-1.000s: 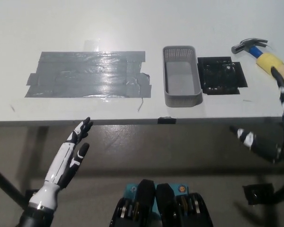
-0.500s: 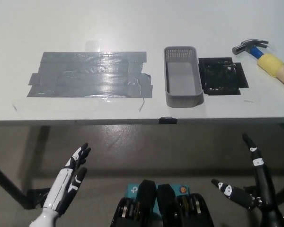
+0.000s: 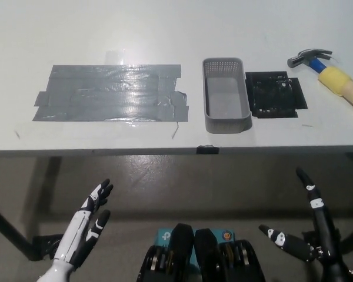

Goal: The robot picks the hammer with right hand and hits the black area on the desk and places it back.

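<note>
- The right hand (image 3: pixel 309 226) hung below the desk's (image 3: pixel 165 35) front edge, fingers spread and holding nothing.
- The hammer (image 3: pixel 332 73) lay flat on the desk, well apart from that hand and beyond it, with its metal head pointing away and its yellow grip running toward the right edge.
- The black area (image 3: pixel 275 94) sat just to the left of the hammer, also beyond the right hand.
- A grey basket (image 3: pixel 226 120) stood touching the black area's left side.
- A grey tape patch (image 3: pixel 112 93) lay farther left.
- The left hand (image 3: pixel 85 226) rested below the desk edge, fingers apart and holding nothing.
</note>
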